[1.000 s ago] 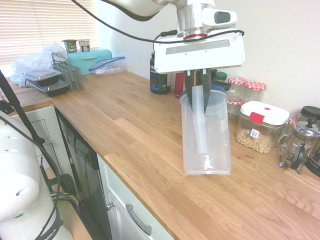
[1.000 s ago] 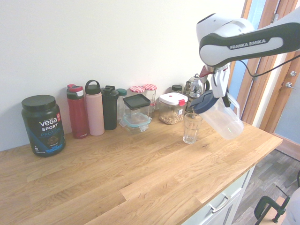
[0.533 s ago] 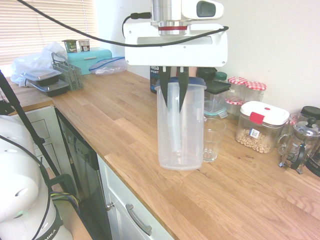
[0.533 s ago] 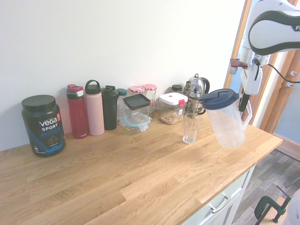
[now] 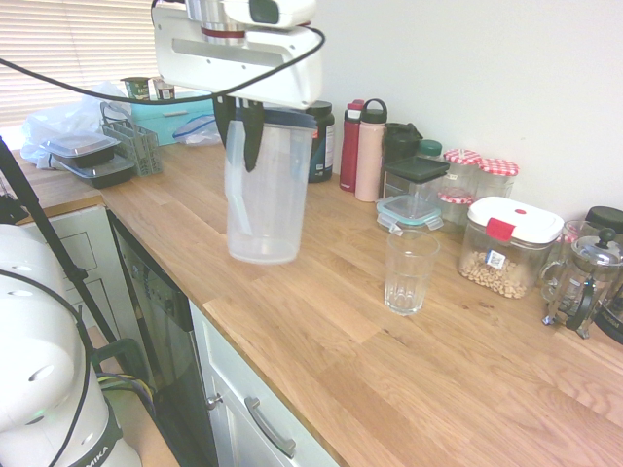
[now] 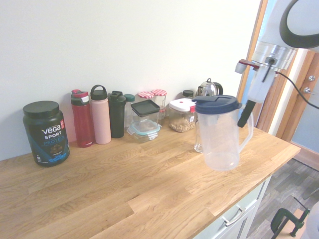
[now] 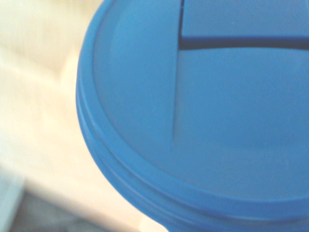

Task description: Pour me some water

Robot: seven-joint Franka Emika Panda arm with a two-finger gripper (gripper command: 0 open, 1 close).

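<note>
Gripping the handle of a clear plastic pitcher with a dark blue lid (image 5: 266, 190), the white two-finger gripper (image 5: 240, 136) points nearly straight down, its black fingers (image 5: 252, 136) clamped tight on the handle. The pitcher hangs upright in the air above the light wooden countertop (image 5: 321, 331), clear of the surface; in the second exterior view the pitcher (image 6: 220, 133) partly hides what stands behind it. A clear ribbed drinking glass (image 5: 409, 271) stands upright on the countertop, apart from the pitcher, on the side toward the wall jars. Whether either holds water cannot be told. In the wrist view the blue lid (image 7: 203, 111) fills most of the frame, blurred, with a dark seam across it. Along the wall stand a black protein tub (image 6: 46, 133), a dark red bottle (image 6: 82, 118), a pink bottle (image 6: 100, 114), a black bottle (image 6: 117, 114), a square glass container with a black lid (image 5: 412, 194), and a clear canister with a white lid and red clip (image 5: 504, 245).
</note>
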